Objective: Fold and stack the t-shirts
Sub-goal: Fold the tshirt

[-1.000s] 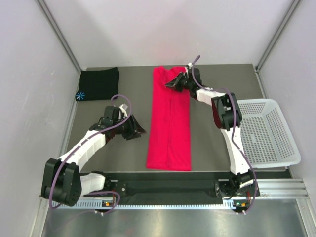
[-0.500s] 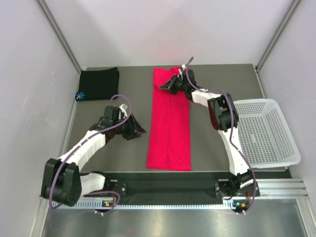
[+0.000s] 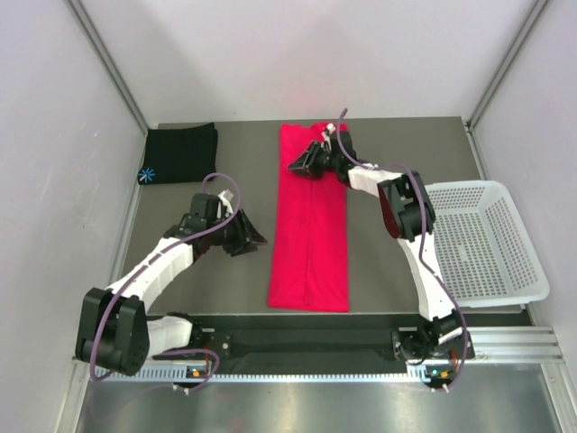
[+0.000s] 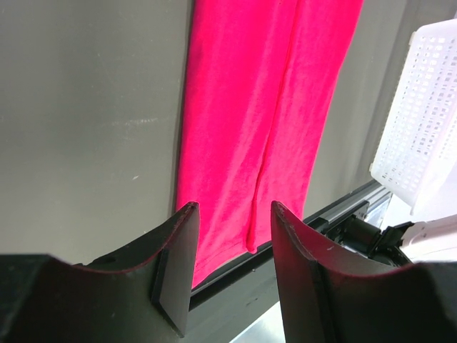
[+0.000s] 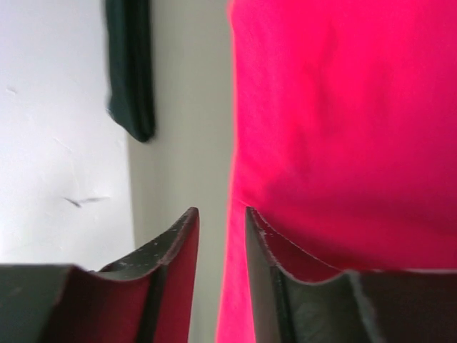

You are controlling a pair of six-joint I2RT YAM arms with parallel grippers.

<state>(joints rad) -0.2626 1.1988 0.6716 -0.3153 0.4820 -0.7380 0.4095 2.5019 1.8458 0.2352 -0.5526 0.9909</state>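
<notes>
The red-pink t-shirt [image 3: 311, 234] lies on the table as a long narrow strip, from the far edge toward the near edge. My right gripper [image 3: 297, 166] hovers low over its far left edge, jaws a little apart with nothing between them; in the right wrist view [image 5: 221, 211] the shirt [image 5: 343, 107] fills the right side. The black t-shirt [image 3: 180, 153], with its light-blue starburst [image 3: 147, 174], lies folded at the far left and also shows in the right wrist view [image 5: 132, 71]. My left gripper [image 3: 255, 240] is open and empty, just left of the red shirt [image 4: 250, 107].
A white perforated basket [image 3: 487, 244] stands at the right edge of the grey table [image 3: 379, 262]; it also shows in the left wrist view [image 4: 428, 107]. White walls close in the left, far and right sides. A black rail runs along the near edge.
My right gripper has moved left and slightly nearer across the far end of the red shirt, toward its left edge. The left arm has not moved.
</notes>
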